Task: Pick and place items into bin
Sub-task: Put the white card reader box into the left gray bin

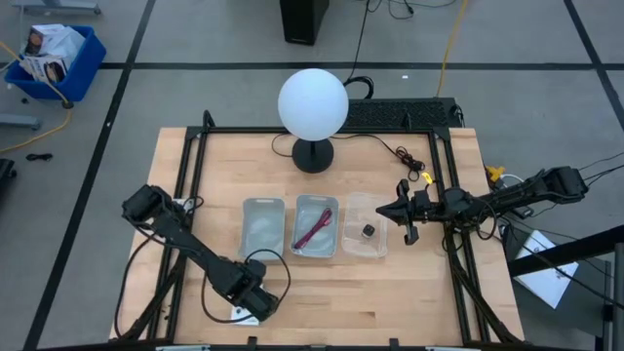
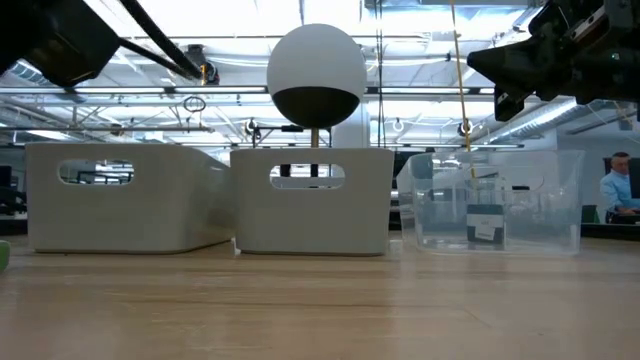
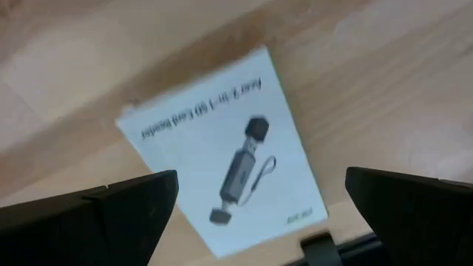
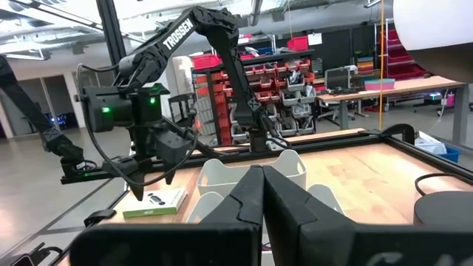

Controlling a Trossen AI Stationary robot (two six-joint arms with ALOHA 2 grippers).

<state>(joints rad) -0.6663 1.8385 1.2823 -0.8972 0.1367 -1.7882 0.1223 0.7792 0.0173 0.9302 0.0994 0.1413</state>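
Observation:
The white card (image 3: 222,155), printed with a dark stick-shaped gadget, lies flat on the wood near the table's near edge (image 1: 242,314). My left gripper (image 3: 260,185) hangs over it, open, one finger on either side and clear of it; the right wrist view shows the same gripper (image 4: 155,190) just above the card (image 4: 159,203). The dark red cord bundle (image 1: 314,229) lies in the middle bin. The tiny black cube (image 1: 369,231) sits in the clear bin. My right gripper (image 1: 390,211) is shut and waits in the air by the clear bin's right side.
Three bins stand in a row mid-table: a white one (image 1: 262,207), a white one (image 1: 302,205) and a clear one (image 1: 351,207). A lamp with a white globe (image 1: 312,105) stands behind them. Bare wood lies near the front edge, and a black frame rail borders the table.

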